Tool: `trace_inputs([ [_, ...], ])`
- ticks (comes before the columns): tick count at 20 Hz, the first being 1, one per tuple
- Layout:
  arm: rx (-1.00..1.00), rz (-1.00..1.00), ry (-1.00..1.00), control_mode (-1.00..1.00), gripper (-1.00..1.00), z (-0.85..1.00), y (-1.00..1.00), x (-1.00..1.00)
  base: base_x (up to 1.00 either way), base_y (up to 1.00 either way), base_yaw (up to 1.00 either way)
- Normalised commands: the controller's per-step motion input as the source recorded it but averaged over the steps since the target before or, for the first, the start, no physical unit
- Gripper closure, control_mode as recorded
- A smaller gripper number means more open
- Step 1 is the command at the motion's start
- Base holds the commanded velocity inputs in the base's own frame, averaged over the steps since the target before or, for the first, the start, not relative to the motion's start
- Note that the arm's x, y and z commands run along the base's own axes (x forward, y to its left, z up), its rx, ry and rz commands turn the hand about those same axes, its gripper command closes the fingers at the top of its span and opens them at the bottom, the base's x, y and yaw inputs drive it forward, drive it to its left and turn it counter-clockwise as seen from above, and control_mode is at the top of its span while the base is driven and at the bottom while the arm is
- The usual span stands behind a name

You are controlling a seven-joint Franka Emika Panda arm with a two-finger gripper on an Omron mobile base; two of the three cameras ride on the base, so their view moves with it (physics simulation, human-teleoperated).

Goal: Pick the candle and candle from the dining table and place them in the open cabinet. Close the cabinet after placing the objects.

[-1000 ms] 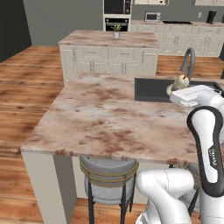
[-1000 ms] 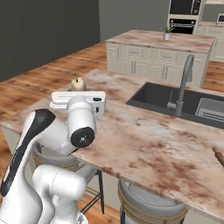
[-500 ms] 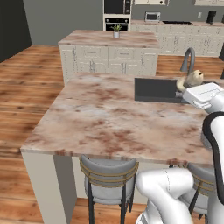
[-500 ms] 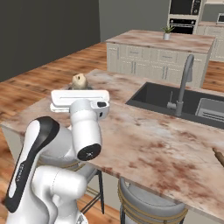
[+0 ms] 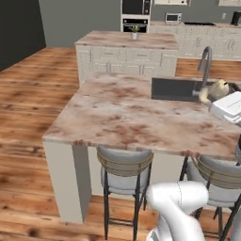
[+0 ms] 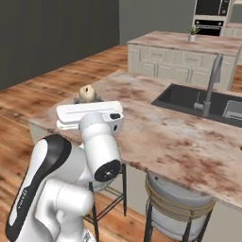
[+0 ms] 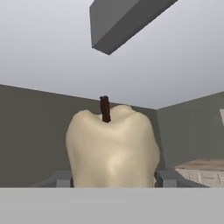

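Candle (image 7: 111, 148) now farther right, in jaws

Two base views from behind over the shared dining table (image 5: 127, 117), hand view close behind the candle (image 7: 111, 148).

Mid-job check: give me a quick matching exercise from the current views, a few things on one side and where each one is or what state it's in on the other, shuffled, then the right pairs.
Things:
1. cream candle
2. curved grey tap
3. potted plant
4. stool

Places or states:
A. on the far island top
B. tucked under the edge of the dining table
C. held between the pincer fingers, dark wick pointing up
D. standing at the dark sink

Pairs: 1-C, 2-D, 3-A, 4-B
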Motion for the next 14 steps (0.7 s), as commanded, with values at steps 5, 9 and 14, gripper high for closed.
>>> trace_inputs([
  [5,0.0,0.0,0.0,1.0,1.0,0.0,0.0,0.0,-0.76,0.87,0.17],
  [9,0.0,0.0,0.0,1.0,1.0,0.0,0.0,0.0,-0.04,1.0,0.01],
  [14,0.0,0.0,0.0,1.0,1.0,0.0,0.0,0.0,0.3,1.0,-0.02],
])
